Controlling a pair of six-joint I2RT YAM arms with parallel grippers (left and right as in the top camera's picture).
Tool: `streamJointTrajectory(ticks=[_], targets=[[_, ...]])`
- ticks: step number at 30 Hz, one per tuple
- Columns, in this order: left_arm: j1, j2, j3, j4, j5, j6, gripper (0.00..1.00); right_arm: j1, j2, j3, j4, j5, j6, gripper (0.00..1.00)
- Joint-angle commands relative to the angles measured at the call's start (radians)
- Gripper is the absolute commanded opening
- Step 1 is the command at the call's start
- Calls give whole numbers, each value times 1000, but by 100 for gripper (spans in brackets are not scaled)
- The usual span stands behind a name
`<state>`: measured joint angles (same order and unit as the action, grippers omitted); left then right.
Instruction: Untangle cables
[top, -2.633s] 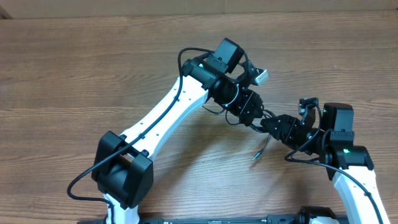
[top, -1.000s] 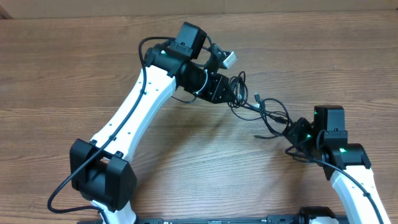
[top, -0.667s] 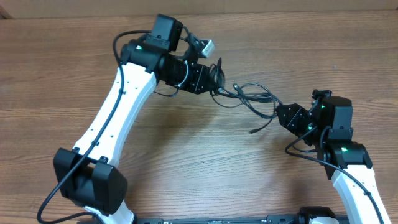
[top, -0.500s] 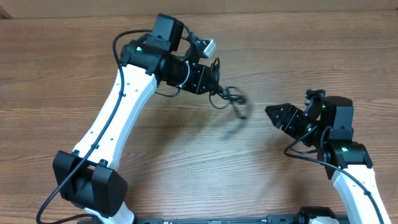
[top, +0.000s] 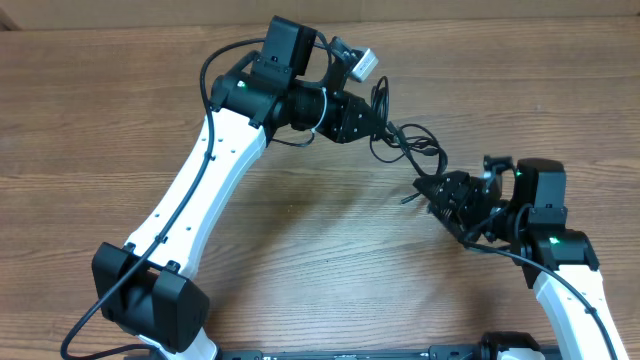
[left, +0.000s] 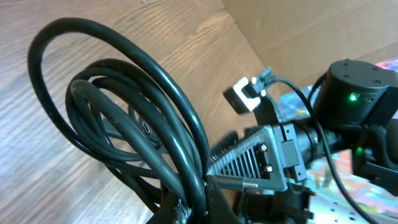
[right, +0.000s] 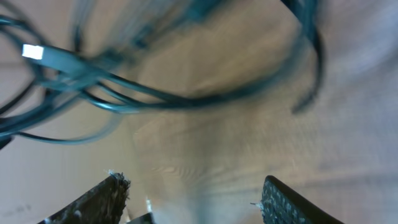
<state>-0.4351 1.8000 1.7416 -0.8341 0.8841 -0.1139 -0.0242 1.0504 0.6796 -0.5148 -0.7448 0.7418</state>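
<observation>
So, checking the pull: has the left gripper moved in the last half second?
Yes. The left gripper, shut on the cables, has shifted right along the table's far edge, toward the right arm.

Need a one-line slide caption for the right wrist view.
Open right gripper faces a blurred tangle of black cables against the wooden table.

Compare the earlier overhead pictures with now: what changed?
The left gripper and right gripper pulled apart, stretching the cables between them. Then the right one let go and opened, and the bundle swung back to the left. The left gripper has since moved back toward the right gripper, which now faces the loose loops, open. The left gripper stayed shut on the cables throughout.
</observation>
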Motion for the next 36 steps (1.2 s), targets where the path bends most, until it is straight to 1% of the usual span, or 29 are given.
streamJointTrajectory(ticks=[1, 3, 6, 8, 10, 11, 12, 14, 18, 22, 25, 28, 30, 32, 33, 35, 36], targets=[[-24, -39, 29, 11, 59, -57, 4, 11, 1, -5, 47, -6, -145, 67], [-32, -39, 29, 12, 59, -77, 4, 11, 1, -5, 71, 24, -133, 66], [-40, -39, 29, 26, 58, -140, 4, 11, 1, -5, 72, 125, 16, 66], [-40, -39, 29, 46, 51, -215, 4, 12, 1, -5, 67, 153, 92, 65], [-40, -39, 29, 67, 51, -301, 4, 14, 1, -5, 83, 146, 98, 64], [-40, -39, 29, 76, 51, -336, 4, 17, 1, -5, 100, 132, 58, 63], [-40, -39, 29, 84, 51, -365, 4, 23, 1, -5, 127, 104, -23, 62], [-40, -39, 29, 91, 51, -407, 4, 45, 1, -5, 168, 61, -229, 62], [-40, -39, 29, 90, 55, -452, 4, 83, 1, -5, 168, 63, -547, 60], [-35, -39, 29, 90, 66, -496, 4, 108, 1, -5, 169, 63, -790, 58], [-35, -39, 29, 91, 78, -497, 4, 110, 1, -5, 169, 71, -899, 57], [-35, -39, 29, 91, 84, -497, 4, 110, 1, -5, 169, 70, -917, 56], [-35, -39, 29, 92, 85, -504, 4, 110, 1, -5, 162, 70, -916, 51], [-35, -39, 29, 102, 86, -509, 4, 110, 1, -5, 149, 70, -916, 41], [-35, -39, 28, 108, 86, -515, 4, 110, 1, -5, 141, 70, -915, 34], [-35, -39, 29, 126, 86, -515, 4, 110, 1, -5, 119, 70, -910, 13], [-35, -39, 29, 134, 85, -514, 4, 110, 1, -5, 108, 70, -898, 5]])
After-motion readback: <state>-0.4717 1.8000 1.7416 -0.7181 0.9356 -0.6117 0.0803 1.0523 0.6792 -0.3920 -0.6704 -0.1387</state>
